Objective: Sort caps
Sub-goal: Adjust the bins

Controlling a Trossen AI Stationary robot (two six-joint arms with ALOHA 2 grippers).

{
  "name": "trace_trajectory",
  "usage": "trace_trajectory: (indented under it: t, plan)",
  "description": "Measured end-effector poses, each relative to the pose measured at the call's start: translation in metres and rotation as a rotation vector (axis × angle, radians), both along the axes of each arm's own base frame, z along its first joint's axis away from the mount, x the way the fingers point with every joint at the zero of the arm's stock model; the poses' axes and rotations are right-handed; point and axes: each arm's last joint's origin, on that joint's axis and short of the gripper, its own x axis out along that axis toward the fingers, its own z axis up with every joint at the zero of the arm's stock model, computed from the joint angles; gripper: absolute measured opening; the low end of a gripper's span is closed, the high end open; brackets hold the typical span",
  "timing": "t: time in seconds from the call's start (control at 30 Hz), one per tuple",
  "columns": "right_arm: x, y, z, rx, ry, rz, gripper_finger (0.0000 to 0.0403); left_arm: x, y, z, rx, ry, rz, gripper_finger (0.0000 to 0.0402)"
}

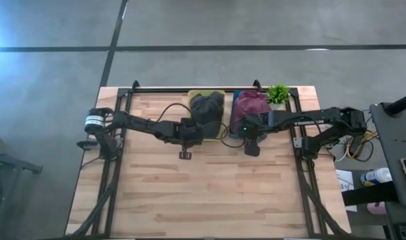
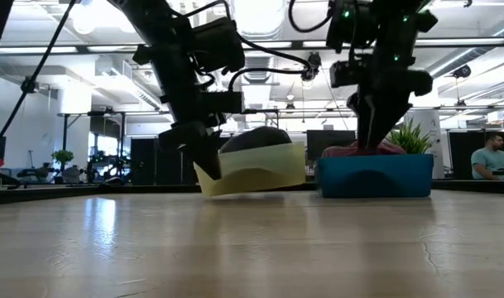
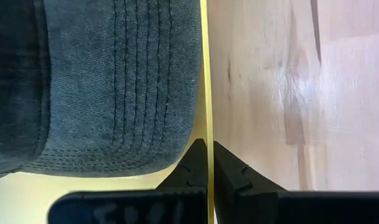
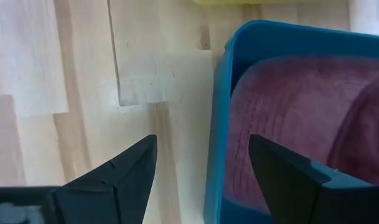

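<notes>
Dark olive-grey caps (image 1: pixel 208 105) lie in the yellow bin (image 1: pixel 215 135) at the table's far middle; a stitched brim (image 3: pixel 114 87) fills the left wrist view. Maroon caps (image 1: pixel 251 105) lie in the teal bin (image 2: pixel 374 176) right of it. My left gripper (image 1: pixel 193 133) is shut on the yellow bin's wall. My right gripper (image 4: pixel 201 162) is open and points down over the teal bin's near wall (image 4: pixel 217 124), one finger outside over the table and one inside above a maroon cap (image 4: pixel 289 112), touching neither. My left gripper pinches the yellow bin's thin wall (image 3: pixel 208 134) at its rim, one finger inside the bin beside the olive brim and one outside over the table. The fingers come from above, pointing down. The bin (image 2: pixel 252 170) sits tilted, its end toward the teal bin higher.
A small green plant (image 1: pixel 278 93) stands at the far edge just right of the teal bin. A black frame runs along the table's left, far and right sides. Bare wood stretches from the bins to the near edge. A person (image 2: pixel 492 157) sits in the room behind.
</notes>
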Motion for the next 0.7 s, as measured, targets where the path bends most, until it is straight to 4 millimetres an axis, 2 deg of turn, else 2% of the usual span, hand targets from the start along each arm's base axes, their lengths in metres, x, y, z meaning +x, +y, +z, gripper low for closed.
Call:
trace_trajectory:
  t: [0.2,0.4,0.53,0.7]
  plan:
    - [0.014,-0.002,-0.02,0.003,0.055,0.061,0.0246,0.004,0.001,-0.001,0.004,-0.044,0.041,0.0003]
    - [0.036,-0.002,-0.029,0.059,0.062,0.121,0.0214,0.004,0.001,0.001,0.006,-0.033,0.065,0.0051]
    - [0.052,-0.001,-0.022,0.055,0.032,0.18,0.0187,0.0,-0.004,0.001,0.023,0.027,0.01,0.0072]
    - [0.066,0.002,-0.013,0.032,0.021,0.253,0.0161,-0.004,-0.006,-0.002,0.032,0.079,-0.005,0.0075]
